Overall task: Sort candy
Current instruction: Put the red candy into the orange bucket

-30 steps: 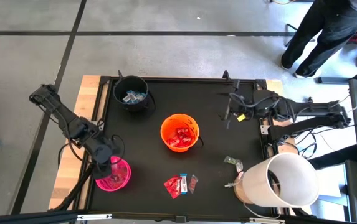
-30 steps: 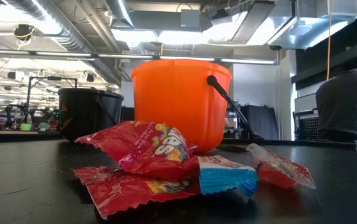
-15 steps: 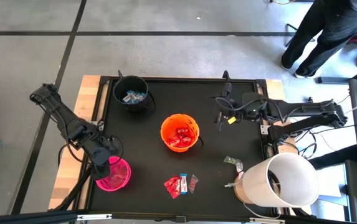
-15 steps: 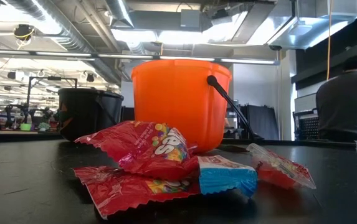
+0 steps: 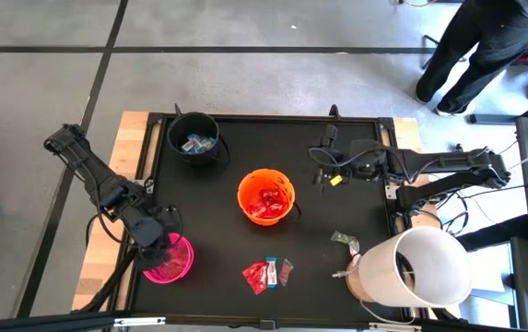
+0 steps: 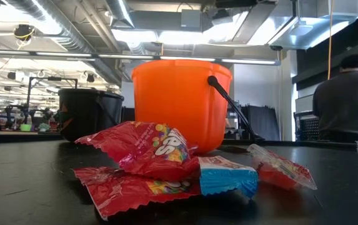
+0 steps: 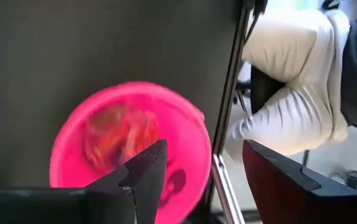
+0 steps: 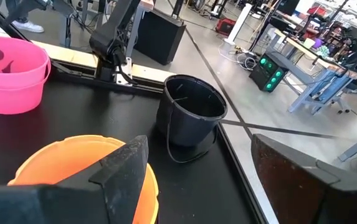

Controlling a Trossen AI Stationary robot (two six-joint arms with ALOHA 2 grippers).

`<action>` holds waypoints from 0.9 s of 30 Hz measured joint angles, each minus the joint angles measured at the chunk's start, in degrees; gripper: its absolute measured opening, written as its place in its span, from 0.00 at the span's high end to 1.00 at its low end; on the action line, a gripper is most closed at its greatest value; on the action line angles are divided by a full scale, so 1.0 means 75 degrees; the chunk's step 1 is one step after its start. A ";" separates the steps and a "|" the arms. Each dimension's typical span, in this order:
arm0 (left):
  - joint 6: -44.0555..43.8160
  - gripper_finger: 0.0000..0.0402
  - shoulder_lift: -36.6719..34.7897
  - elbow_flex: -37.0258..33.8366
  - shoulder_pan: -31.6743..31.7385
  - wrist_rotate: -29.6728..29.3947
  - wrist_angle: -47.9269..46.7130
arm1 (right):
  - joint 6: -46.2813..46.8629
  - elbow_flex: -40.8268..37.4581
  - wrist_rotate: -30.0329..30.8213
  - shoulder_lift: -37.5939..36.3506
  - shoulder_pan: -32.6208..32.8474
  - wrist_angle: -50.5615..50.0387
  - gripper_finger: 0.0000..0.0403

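Loose candy lies near the table's front edge: red packets (image 5: 258, 274) (image 6: 146, 150), a blue-and-white bar (image 6: 226, 176) and one more packet (image 6: 282, 169). A small wrapper (image 5: 344, 240) lies alone to the right. More candy lies in the orange bucket (image 5: 266, 196), the black bucket (image 5: 194, 138) and the pink bucket (image 5: 171, 259) (image 7: 128, 140). My left gripper (image 5: 156, 242) (image 7: 204, 155) hangs open over the pink bucket's rim with nothing between its fingers. My right gripper (image 5: 322, 167) (image 8: 203, 180) stands open in the air, right of the orange bucket (image 8: 81, 168).
A large white container (image 5: 420, 267) stands upright at the table's front right corner. A raised black frame (image 5: 264, 117) runs around the table. People stand or sit beyond the far right corner (image 5: 475, 46) (image 6: 347, 100).
My right gripper has moved toward the table's left edge, closer to the orange bucket, still open. The candy and the buckets have stayed where they were.
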 joint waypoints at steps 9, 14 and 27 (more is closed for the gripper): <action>0.1847 0.50 0.0000 0.0000 0.0003 -0.1757 0.0331 | 0.0000 0.0000 0.0000 -0.0006 0.0000 0.0012 0.29; 0.4081 0.51 0.0000 0.0000 0.0101 -0.4191 0.0473 | 0.0000 0.0000 0.0003 -0.0006 0.0000 0.0014 0.29; 0.9694 0.51 -0.0110 -0.0003 0.2230 -0.1325 0.3911 | 0.0037 0.0000 0.0001 -0.0009 0.0000 0.0042 0.29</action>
